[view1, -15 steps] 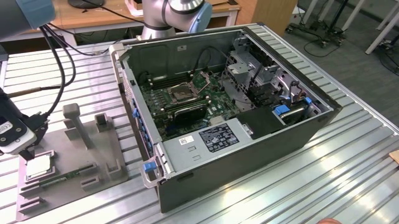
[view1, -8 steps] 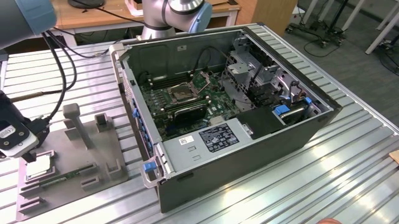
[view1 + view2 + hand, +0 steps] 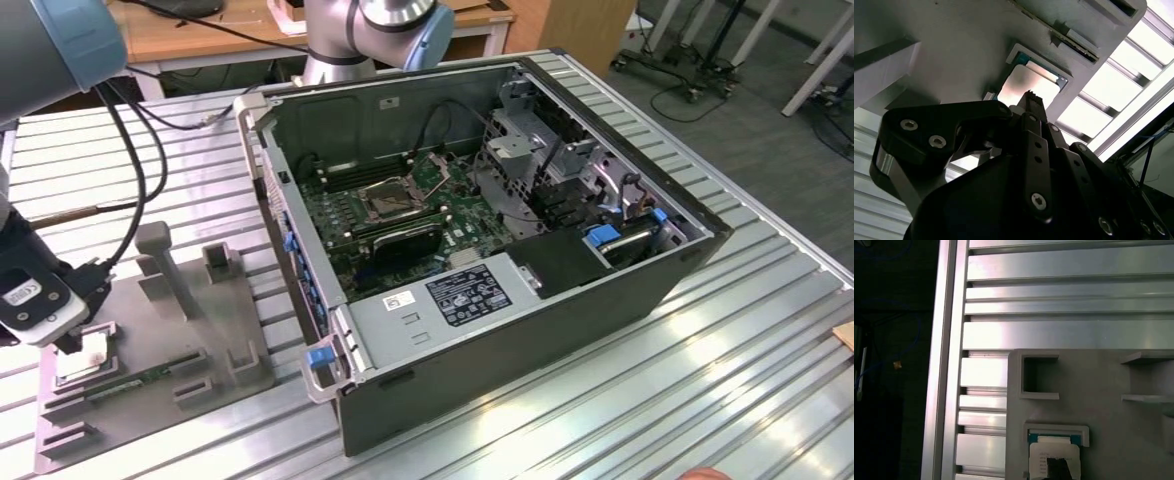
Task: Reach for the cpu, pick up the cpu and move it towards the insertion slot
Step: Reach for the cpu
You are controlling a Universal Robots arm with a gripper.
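The gripper [image 3: 70, 343] is hanging low at the exterior view's left, directly above the cpu [image 3: 83, 358]. Its dark tip is crossing the edge of the chip in both wrist views [image 3: 1029, 96] [image 3: 1056, 467]. How far open the gripper is standing, and whether it is touching or gripping the chip, cannot be told from these angles. The cpu [image 3: 1026, 82] is lying flat in a pale-framed square recess of a grey fixture plate [image 3: 154, 335], its shiny top catching the light in the second wrist view. In the first wrist view its pale face [image 3: 1040, 457] is showing inside the same raised frame. Just beside it on the plate, a long green memory stick [image 3: 150, 378] is lying in its own holder, and grey upright posts are rising from the plate behind. The plate is resting on a slatted aluminium counter [image 3: 574, 420]. Close beside it, just to its right in the exterior view, an open computer case [image 3: 534, 335] is lying on its side with the green board exposed. The insertion slot [image 3: 391, 200] is sitting in that board, its silver frame surrounding a dark centre. Black cables [image 3: 134, 150] are trailing down from the arm [image 3: 47, 40] towards the gripper.
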